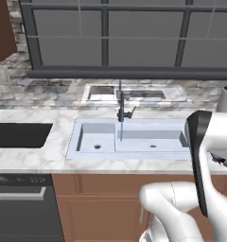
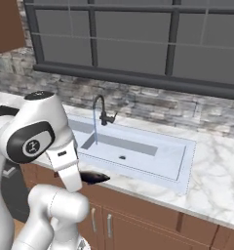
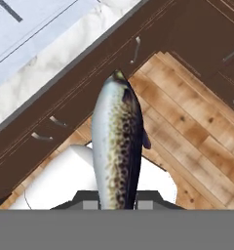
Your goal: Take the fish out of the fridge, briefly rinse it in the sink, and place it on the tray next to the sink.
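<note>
My gripper (image 3: 118,203) is shut on the fish (image 3: 119,141), a slim speckled grey fish with a pale belly that points away from the hand. It hangs in front of the counter edge, above the wooden floor and cabinet doors. In the right base view the fish's dark end (image 2: 93,178) pokes out from behind my arm, just short of the sink (image 2: 138,146). The pale blue double sink (image 1: 134,137) lies in the counter, with a thin stream falling from its dark tap (image 1: 121,108). The black tray (image 1: 21,134) lies on the counter left of the sink. The fridge is out of view.
Marble counter (image 1: 39,158) runs along both sides of the sink, backed by a stone wall and a large window (image 1: 110,38). A dark dishwasher front (image 1: 21,203) sits under the tray. Brown cabinet doors (image 2: 138,224) line the front below the counter.
</note>
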### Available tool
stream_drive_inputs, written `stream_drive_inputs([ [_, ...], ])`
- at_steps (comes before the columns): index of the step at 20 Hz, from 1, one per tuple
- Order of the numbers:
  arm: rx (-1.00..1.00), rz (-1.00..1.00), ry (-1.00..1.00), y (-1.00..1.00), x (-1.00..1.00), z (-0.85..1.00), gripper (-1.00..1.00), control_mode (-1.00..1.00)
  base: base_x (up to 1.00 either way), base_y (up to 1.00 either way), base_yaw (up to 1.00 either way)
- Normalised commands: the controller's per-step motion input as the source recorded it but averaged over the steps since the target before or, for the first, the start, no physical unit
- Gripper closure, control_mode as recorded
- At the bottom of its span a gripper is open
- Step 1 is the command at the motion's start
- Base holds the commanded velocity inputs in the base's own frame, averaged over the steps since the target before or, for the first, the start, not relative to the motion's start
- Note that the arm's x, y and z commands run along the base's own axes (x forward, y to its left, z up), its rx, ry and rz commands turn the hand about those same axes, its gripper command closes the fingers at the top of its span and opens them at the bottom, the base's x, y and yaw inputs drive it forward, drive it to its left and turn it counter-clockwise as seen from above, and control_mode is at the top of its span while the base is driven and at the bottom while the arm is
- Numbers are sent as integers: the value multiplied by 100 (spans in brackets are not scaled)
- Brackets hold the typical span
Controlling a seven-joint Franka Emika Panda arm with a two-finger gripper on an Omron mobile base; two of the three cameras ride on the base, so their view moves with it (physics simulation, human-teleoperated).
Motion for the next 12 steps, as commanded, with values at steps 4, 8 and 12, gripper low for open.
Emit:
stream_drive_inputs([
  [4,0,0,0,0,0,0,100,100,0,38,0],
  [8,0,0,0,0,0,0,100,100,0,10,0],
  [12,0,0,0,0,0,0,100,100,1,0,0],
])
